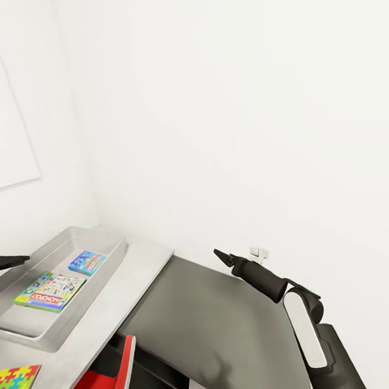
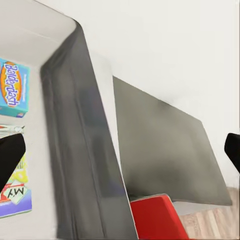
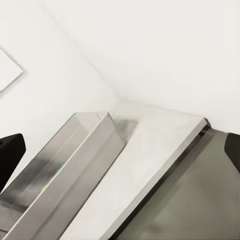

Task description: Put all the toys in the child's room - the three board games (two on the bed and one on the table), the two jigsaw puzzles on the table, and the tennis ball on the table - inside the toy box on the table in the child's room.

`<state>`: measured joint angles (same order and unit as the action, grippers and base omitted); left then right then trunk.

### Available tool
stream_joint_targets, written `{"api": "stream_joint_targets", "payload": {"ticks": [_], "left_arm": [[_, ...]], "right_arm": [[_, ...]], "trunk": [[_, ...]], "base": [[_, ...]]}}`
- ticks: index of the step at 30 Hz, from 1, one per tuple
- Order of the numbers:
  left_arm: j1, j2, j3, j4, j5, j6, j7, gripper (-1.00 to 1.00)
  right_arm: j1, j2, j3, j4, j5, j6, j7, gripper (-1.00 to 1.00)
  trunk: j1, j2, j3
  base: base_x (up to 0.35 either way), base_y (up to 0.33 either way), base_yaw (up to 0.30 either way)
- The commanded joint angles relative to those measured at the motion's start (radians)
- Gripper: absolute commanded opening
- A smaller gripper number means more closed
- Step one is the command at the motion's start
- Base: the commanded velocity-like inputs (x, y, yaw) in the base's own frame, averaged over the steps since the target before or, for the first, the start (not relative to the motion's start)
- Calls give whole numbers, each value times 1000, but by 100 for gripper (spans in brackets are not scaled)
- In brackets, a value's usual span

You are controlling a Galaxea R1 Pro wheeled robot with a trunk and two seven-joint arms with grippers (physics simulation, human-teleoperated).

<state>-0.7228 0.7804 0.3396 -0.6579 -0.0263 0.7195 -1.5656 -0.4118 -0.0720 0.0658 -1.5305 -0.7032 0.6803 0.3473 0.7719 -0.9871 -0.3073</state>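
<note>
white walls point(image 1: 249, 134), dark-grey desk point(image 1: 222, 321), red chair point(image 1: 119, 373) below.

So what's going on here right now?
A two-armed robot is tidying toys into the toy box on the table. Two board games already lie inside: a blue one and a green-white-red one. A jigsaw puzzle waits on the table. The left gripper hangs over the box, the right gripper over the dark desk, both empty.

- The right arm point(image 1: 302, 314) has a white, rounded part and black, round joints.
- Its fingers point(image 1: 222, 255) are black, thin and pointy.
- The left fingers point(image 1: 8, 260) are black too.
</note>
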Motion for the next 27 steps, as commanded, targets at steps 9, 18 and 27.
{"api": "stream_joint_targets", "payload": {"ticks": [9,18,27], "left_arm": [[5,-88,0,2,8,20,-5,100],[11,-218,-2,-155,-2,104,-5,100],[14,-234,-4,-185,-5,119,-5,100]], "right_arm": [[-1,1,0,-1,4,-5,2,100],[-1,-1,0,0,5,-36,2,100],[-1,-3,0,0,4,-37,2,100]], "trunk": [[0,-1,13],[0,-1,28],[0,-1,43]], "base": [[0,0,0],[0,0,0],[0,0,0]]}}
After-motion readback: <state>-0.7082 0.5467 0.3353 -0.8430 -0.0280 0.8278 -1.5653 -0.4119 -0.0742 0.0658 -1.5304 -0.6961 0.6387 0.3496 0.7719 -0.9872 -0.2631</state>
